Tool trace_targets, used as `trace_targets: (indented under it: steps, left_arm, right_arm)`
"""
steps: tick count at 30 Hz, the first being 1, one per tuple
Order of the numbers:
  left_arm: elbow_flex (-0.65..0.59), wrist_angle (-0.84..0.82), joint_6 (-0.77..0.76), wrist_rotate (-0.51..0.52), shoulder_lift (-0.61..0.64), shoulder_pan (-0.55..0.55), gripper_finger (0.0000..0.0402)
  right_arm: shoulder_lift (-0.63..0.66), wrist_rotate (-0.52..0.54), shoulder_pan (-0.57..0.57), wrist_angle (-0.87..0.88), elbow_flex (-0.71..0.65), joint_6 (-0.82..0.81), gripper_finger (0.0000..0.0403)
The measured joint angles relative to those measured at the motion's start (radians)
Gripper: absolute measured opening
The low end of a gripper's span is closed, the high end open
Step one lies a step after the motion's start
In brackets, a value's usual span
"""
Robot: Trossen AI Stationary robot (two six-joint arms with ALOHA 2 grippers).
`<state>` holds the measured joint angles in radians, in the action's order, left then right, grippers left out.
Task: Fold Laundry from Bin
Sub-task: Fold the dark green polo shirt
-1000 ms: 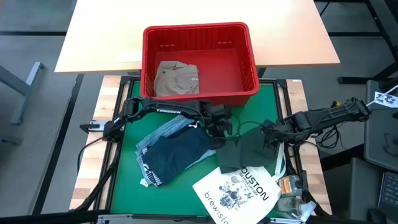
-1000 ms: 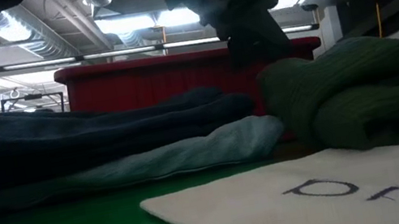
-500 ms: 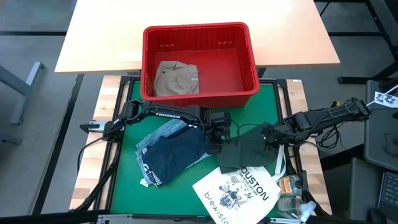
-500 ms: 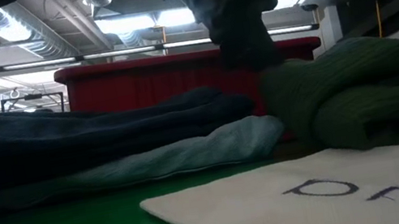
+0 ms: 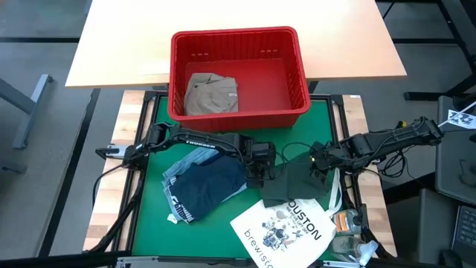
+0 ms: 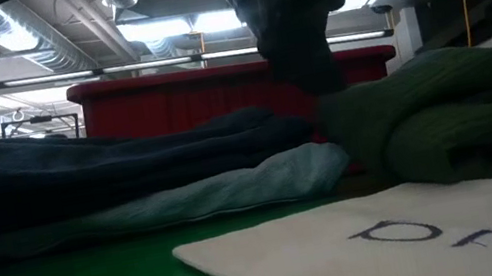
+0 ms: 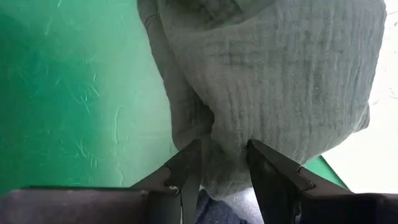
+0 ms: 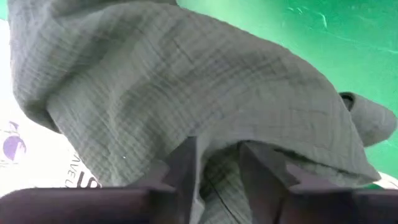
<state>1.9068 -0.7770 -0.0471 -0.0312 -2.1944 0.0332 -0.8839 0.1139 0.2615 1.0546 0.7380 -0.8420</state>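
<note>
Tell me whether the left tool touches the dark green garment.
Touching. The left wrist view shows the left tool part open about the edge of the dark green garment.

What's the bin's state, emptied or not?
Not emptied. The high view shows one khaki garment crumpled in the red bin, against its left wall; the rest of its floor is bare.

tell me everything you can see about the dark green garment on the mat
The dark green garment is soft, crinkly woven cloth, bunched into a loose heap on the green mat, in front of the red bin. Its near edge overlaps the white tote bag, and the navy garment lies beside it. The left pincer is part open at one edge; the right pincer is pressed into the other edge.
</note>
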Motion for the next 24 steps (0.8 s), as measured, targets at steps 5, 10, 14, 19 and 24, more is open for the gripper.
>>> trace_targets:
  steps: [5,10,14,19,24]
  left_arm:
    - [0.0,0.0,0.0,0.004,0.0,0.002,0.0125]
    - [0.0,0.0,0.0,0.005,0.0,0.003,0.0125]
    - [0.0,0.0,0.0,0.005,0.0,0.003,0.0125]
    - [0.0,0.0,0.0,0.005,0.0,0.003,0.0125]
    - [0.0,0.0,-0.001,0.005,0.0,0.003,0.0125]
  right_arm:
    - [-0.018,0.009,0.0,-0.003,0.0,-0.021,0.0047]
    - [-0.052,0.01,0.0,-0.007,0.0,-0.042,0.0007]
    - [-0.082,0.005,0.0,-0.008,0.0,-0.043,0.0008]
    - [-0.119,-0.018,0.0,-0.008,0.0,-0.044,0.0052]
    - [-0.14,-0.01,0.0,-0.007,0.0,-0.041,0.0113]
